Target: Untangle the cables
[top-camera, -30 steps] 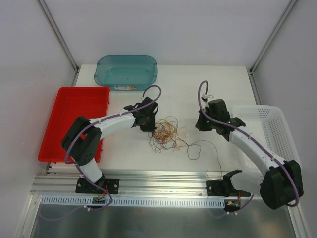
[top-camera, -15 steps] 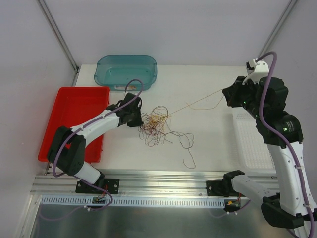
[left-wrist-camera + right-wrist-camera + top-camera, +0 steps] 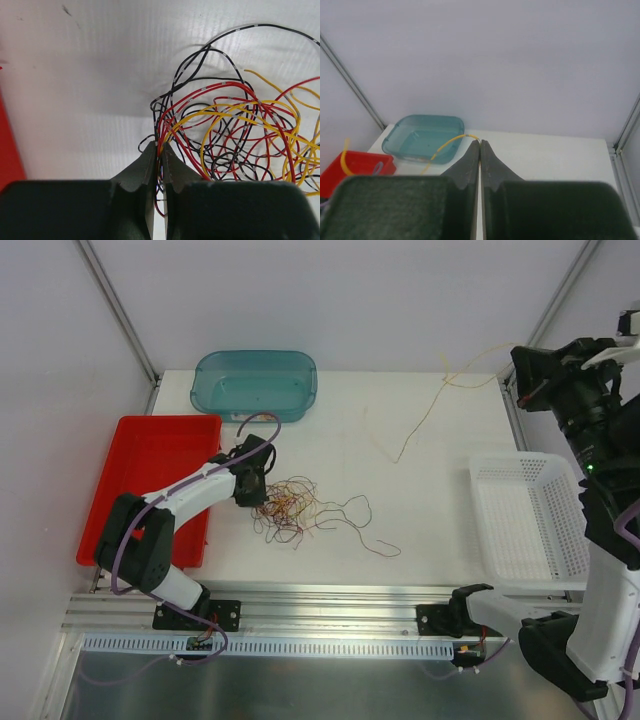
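On the white counter, a tangle of thin red, yellow and black cables stretches left to right, its tail trailing near-right. The left hand pinches strands at its left edge. Farther right, a yellow-orange cable slants up far-right into the right hand, clamped partway along it.

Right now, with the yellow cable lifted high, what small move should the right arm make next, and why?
Probably swing the right gripper over the white basket and let go. It is shut on the yellow cable, which hangs clear of the tangle, so that cable looks separated. The left gripper pins the tangle's left edge.
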### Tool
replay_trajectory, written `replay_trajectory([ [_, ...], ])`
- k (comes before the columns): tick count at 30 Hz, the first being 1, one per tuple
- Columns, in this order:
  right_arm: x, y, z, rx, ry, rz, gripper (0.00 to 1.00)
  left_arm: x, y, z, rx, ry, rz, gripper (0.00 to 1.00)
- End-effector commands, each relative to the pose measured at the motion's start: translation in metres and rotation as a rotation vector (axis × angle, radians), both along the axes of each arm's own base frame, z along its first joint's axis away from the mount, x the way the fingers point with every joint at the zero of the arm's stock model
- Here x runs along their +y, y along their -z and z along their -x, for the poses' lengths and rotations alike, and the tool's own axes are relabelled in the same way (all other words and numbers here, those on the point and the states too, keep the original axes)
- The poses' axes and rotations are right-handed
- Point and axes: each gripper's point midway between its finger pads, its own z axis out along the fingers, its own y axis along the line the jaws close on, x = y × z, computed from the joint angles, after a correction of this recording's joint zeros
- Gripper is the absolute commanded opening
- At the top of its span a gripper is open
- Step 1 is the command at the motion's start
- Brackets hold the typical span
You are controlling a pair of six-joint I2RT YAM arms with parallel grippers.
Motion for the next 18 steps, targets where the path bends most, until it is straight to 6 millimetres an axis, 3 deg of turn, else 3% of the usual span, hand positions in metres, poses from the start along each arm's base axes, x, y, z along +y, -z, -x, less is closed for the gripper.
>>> replay_trajectory([
  [1,-0.014,-0.044,0.013,-0.158,0.053,-0.031,0.01,0.023,0.004,0.004,0.027,-0.003,-0.098,0.0],
  [3,-0.019,-0.058,0.021,-0.214,0.07,-0.061,0.01,0.03,0.003,0.003,0.027,-0.014,-0.118,0.0],
  [7,-0.008,-0.047,0.016,-0.2,0.019,-0.071,0.01,0.033,0.0,0.002,0.024,-0.023,-0.114,0.02],
  [10,0.009,-0.001,-0.002,-0.073,-0.048,-0.055,0.01,0.025,-0.008,0.001,0.01,-0.008,-0.064,0.06],
  [11,0.015,0.027,-0.014,-0.004,-0.064,-0.046,0.01,0.022,-0.011,0.001,0.002,-0.003,-0.049,0.11],
  [13,0.021,0.054,-0.016,0.057,-0.091,-0.054,0.01,0.016,-0.021,0.002,-0.02,0.013,-0.004,0.16],
  [14,0.023,0.084,-0.025,0.124,-0.087,-0.049,0.01,0.013,-0.031,0.001,-0.047,0.022,0.017,0.23],
  [16,0.018,0.105,-0.025,0.161,-0.057,-0.051,0.01,0.008,-0.042,0.0,-0.075,0.039,0.053,0.29],
  [18,0.017,0.137,-0.032,0.232,-0.036,-0.042,0.01,0.002,-0.061,0.0,-0.125,0.064,0.097,0.47],
])
